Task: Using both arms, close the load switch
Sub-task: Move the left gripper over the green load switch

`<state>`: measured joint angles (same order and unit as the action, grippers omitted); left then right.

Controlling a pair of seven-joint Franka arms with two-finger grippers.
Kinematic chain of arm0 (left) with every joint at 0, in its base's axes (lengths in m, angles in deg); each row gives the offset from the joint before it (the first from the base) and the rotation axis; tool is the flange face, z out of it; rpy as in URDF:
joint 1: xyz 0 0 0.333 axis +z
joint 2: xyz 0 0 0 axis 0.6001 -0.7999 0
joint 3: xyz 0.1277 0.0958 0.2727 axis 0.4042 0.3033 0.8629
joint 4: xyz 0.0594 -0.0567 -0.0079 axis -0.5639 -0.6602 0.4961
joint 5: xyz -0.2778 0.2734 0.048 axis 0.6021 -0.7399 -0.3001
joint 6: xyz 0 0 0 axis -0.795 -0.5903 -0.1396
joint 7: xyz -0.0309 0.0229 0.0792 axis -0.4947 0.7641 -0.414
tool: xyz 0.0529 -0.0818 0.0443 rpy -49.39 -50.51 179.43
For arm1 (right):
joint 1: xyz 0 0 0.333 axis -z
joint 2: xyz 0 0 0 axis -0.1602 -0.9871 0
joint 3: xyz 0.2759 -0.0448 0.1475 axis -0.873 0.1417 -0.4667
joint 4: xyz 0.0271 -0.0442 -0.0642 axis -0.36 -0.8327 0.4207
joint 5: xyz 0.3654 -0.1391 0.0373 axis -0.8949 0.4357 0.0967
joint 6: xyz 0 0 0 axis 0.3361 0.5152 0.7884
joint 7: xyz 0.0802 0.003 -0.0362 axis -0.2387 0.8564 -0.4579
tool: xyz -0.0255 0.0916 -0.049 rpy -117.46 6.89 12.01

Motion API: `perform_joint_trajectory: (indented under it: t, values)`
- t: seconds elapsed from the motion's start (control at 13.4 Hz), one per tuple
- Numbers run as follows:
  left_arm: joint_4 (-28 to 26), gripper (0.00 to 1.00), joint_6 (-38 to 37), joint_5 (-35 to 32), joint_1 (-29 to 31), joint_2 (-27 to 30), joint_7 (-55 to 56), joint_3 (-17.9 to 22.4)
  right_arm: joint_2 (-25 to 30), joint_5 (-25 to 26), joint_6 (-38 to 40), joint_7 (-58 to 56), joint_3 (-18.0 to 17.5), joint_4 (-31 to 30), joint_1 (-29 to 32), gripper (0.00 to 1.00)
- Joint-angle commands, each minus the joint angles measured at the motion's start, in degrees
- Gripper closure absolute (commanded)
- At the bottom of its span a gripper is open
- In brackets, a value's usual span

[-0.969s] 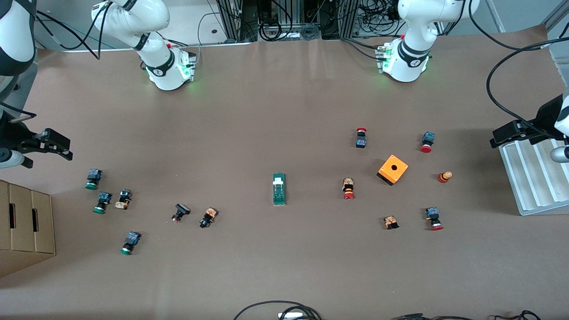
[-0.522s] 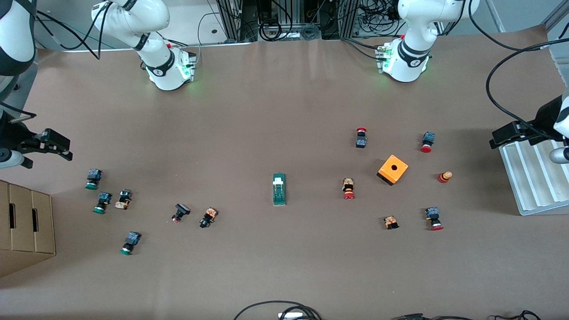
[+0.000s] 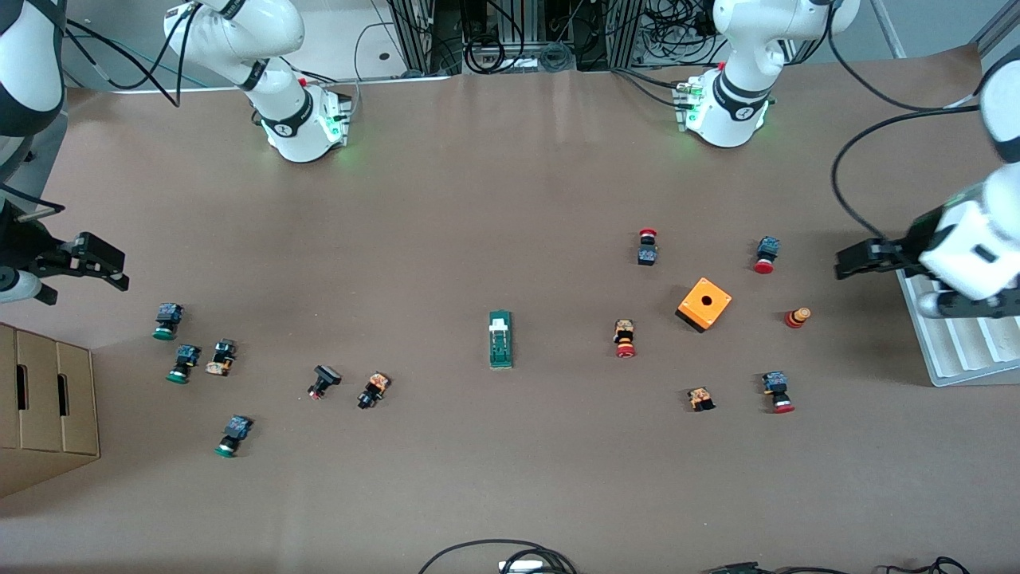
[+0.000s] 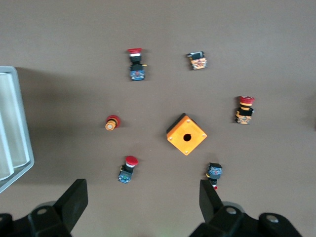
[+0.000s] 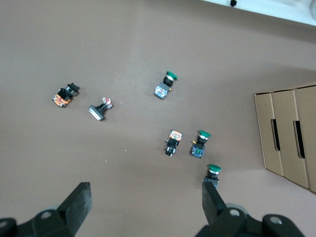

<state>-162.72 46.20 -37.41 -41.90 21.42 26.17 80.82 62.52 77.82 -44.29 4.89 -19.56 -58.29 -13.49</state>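
Note:
The load switch (image 3: 500, 339), a narrow green block with a white lever piece, lies alone near the middle of the table, seen only in the front view. My left gripper (image 3: 857, 259) hangs open and empty at the left arm's end of the table, beside the white tray; in its wrist view the left gripper (image 4: 143, 202) is high over the orange box and red buttons. My right gripper (image 3: 100, 259) is open and empty at the right arm's end; in its wrist view the right gripper (image 5: 146, 205) hovers above several green-capped buttons. Both are well apart from the switch.
An orange box with a hole (image 3: 704, 304) and several red-capped buttons (image 3: 625, 338) lie toward the left arm's end, next to a white ribbed tray (image 3: 956, 343). Green-capped buttons (image 3: 167, 320) and a cardboard box (image 3: 44, 406) sit toward the right arm's end.
The left arm has edged slightly toward the middle and down, its gripper still at the tray's edge. The right arm and the switch have not moved.

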Motion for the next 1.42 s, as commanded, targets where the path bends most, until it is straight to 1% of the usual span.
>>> perform_joint_trajectory:
  t: [0.0,0.22,0.37,0.45,0.6,0.75,0.82,0.97,1.04,1.34]
  values:
    - [1.1,0.0,0.8,-0.2,-1.7,-0.2,-0.5,0.0,-0.8,-1.6,-1.6,-0.2,0.3,0.4,-0.1,0.0]
    - [1.2,0.0,3.6,0.4,-2.0,-0.5,-0.5,-0.4,-1.5,-1.6,-1.9,-0.3,0.3,0.4,-0.2,0.0]
    - [1.3,0.0,3.6,-0.4,-2.5,-0.6,-0.5,-2.5,-1.4,-1.6,-1.8,-0.4,0.3,0.4,-0.2,0.0]
    - [1.3,0.0,3.9,-1.5,-2.7,-0.5,-0.5,-3.6,-1.4,-1.6,-1.8,-0.4,0.3,0.4,-0.2,0.0]
    - [1.2,0.0,4.1,-5.8,-4.1,0.0,0.2,-5.5,-1.5,-1.6,-1.6,-0.4,0.3,0.4,-0.1,0.0]
    - [1.3,0.0,4.1,-7.2,-5.3,0.7,0.8,-7.2,-1.4,-1.6,-1.5,-0.4,0.3,0.4,-0.1,0.0]
    - [1.3,0.0,4.1,-6.9,-5.6,1.1,2.2,-7.4,-1.5,-1.6,-1.5,-0.4,0.3,0.4,-0.1,0.0]
    - [1.3,0.0,4.7,-7.3,-7.2,1.8,6.5,-9.1,-1.4,-1.6,-1.5,-0.4,0.3,0.4,-0.1,0.0]
    - [1.3,0.0,6.2,-8.3,-8.3,2.1,9.1,-9.7,-1.4,-1.6,-1.5,-0.4,0.3,0.4,-0.1,0.0]
    - [0.8,0.0,9.4,-12.7,-16.1,2.5,23.3,-9.8,-1.5,-1.6,-1.4,-0.5,0.3,0.4,0.0,0.0]
